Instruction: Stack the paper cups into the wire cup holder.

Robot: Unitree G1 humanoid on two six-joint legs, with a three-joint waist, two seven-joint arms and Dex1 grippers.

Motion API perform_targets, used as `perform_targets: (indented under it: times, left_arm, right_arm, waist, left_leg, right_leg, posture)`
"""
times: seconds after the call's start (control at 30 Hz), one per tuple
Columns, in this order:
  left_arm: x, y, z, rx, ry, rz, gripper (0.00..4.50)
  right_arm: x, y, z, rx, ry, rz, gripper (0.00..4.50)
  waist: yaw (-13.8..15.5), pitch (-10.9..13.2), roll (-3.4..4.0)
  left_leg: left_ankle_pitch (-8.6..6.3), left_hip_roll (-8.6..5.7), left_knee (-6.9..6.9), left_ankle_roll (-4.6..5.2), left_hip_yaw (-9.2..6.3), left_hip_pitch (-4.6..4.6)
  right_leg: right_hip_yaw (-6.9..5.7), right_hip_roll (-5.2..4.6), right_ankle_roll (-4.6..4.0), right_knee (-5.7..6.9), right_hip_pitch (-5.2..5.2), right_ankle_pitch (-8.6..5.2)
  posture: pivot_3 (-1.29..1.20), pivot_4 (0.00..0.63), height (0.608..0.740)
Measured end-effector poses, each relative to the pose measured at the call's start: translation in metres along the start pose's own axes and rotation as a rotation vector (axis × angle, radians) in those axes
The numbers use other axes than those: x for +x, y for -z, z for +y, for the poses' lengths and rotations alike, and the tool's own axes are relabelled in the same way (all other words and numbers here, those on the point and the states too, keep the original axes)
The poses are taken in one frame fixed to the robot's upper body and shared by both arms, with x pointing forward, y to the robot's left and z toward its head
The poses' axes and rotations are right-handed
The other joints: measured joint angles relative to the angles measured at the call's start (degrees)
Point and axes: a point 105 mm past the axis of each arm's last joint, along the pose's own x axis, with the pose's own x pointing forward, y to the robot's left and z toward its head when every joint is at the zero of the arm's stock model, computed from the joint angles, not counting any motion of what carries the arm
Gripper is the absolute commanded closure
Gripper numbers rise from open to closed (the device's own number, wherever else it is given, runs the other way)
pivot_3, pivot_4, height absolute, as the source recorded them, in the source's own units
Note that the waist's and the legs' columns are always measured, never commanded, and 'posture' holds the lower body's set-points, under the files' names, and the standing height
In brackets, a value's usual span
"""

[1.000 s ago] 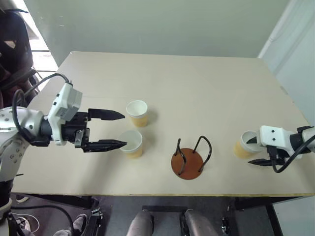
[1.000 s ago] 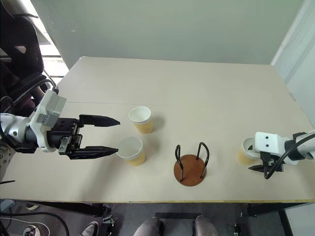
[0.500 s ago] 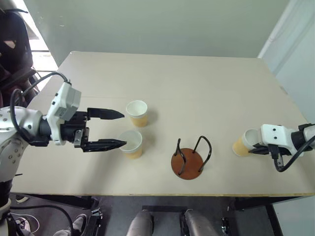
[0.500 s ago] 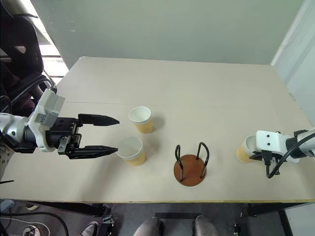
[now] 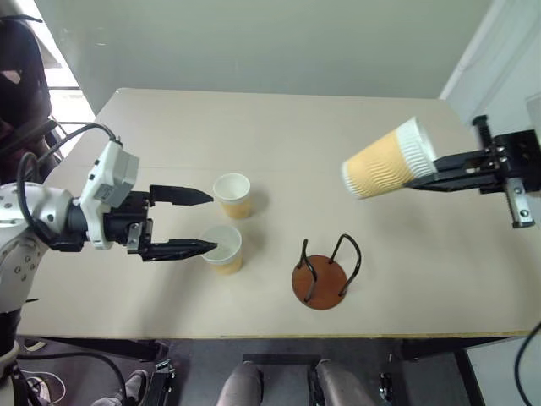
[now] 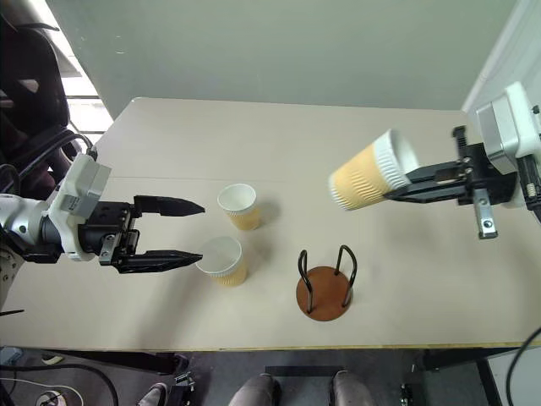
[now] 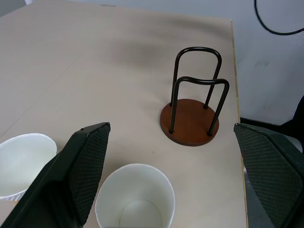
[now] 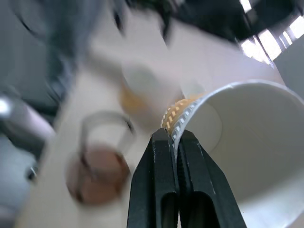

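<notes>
on the left, the left gripper (image 5: pixel 203 222) hangs just above the table (image 5: pixel 338 152), pointing toward the middle with its two black fingers spread wide apart and nothing between them. the tip of its nearer finger (image 5: pixel 182 248) sits at the rim of the nearer paper cup (image 5: pixel 223 248), which stands upright on the table; whether they touch cannot be told. the farther paper cup (image 5: pixel 233 194) stands upright just beyond it, a little past the tip of the other finger. further right, toward the table's near edge, the wire cup holder (image 5: pixel 322 273) stands with no cup in it, its reddish-brown disc flat on the table and its two black wire loops upright. above and to the right of it, the third paper cup (image 5: pixel 387 160) is in the air, tipped on its side with its base toward the left. the right gripper (image 5: pixel 425 173) is pinched closed on that cup's rim wall, one finger inside and one outside, as the right wrist view shows.
</notes>
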Motion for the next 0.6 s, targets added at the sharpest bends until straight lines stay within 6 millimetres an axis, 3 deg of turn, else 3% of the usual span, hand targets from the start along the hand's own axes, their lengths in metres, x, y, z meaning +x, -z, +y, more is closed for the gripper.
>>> perform_targets:
  times: [0.07,0.2,0.6]
  left_arm:
    - [0.000,0.000,0.000,0.001,0.001,0.000,0.00]
    - [0.002,0.000,0.000,0.002,0.010,0.001,0.00]
    - [0.003,0.002,-0.001,-0.006,0.009,0.003,0.00]
  right_arm:
    - [0.015,-0.003,0.007,-0.008,-0.052,-0.017,4.49]
    - [0.036,0.016,0.017,0.012,-0.124,0.048,4.49]
    - [0.042,0.038,0.028,0.019,-0.184,0.120,4.49]
  waist:
    - [0.0,0.0,0.00]
    - [0.0,0.0,0.00]
    - [-0.1,0.0,0.00]
  left_leg:
    - [-0.02,0.00,0.00,0.03,-0.02,0.00]
    - [-0.12,0.00,0.03,0.21,-0.04,-0.02]
    - [-0.15,0.00,0.01,0.25,-0.05,-0.02]
  right_leg:
    - [-0.01,-0.01,-0.01,0.00,0.00,-0.01]
    - [-0.01,-0.07,0.04,0.00,0.00,0.03]
    - [-0.04,-0.07,0.25,0.01,-0.01,0.15]
  posture:
    - [0.00,0.150,0.740]
    - [0.00,0.150,0.740]
    - [0.00,0.150,0.740]
